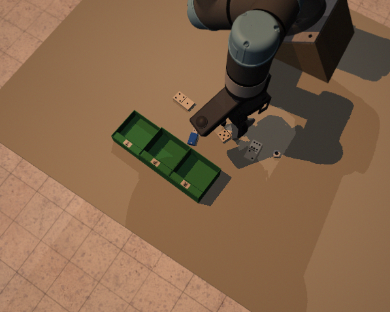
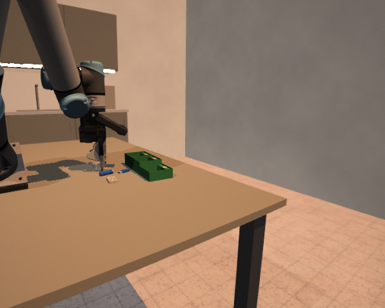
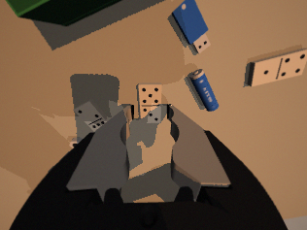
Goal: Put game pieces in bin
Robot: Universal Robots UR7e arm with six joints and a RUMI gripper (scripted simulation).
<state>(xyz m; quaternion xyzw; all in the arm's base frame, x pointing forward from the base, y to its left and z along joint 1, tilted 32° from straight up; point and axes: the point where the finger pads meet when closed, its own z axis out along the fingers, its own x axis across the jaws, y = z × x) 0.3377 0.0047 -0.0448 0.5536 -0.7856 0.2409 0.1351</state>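
Three dominoes lie flat on the table. One domino [image 1: 223, 134] [image 3: 150, 95] lies at the fingertips, its near part between them in the wrist view. A second domino [image 1: 253, 150] [image 3: 89, 115] lies in the arm's shadow, left of the fingers in the wrist view. A third domino [image 1: 183, 100] [image 2: 111, 180] [image 3: 277, 68] lies apart, at the right of the wrist view. My gripper [image 2: 102, 169] [image 3: 150, 105] is partly open, empty, and low over the table. The bin marked P [image 1: 169, 150] is the middle compartment of an upright green three-part tray.
The bins marked T [image 1: 139, 129] and R [image 1: 198, 171] flank P. A blue USB stick [image 1: 193, 138] [image 2: 124, 171] [image 3: 190, 22] and a blue battery [image 2: 106, 172] [image 3: 205, 91] lie near the fingers. A hex nut [image 1: 276, 154] lies beyond the shadowed domino.
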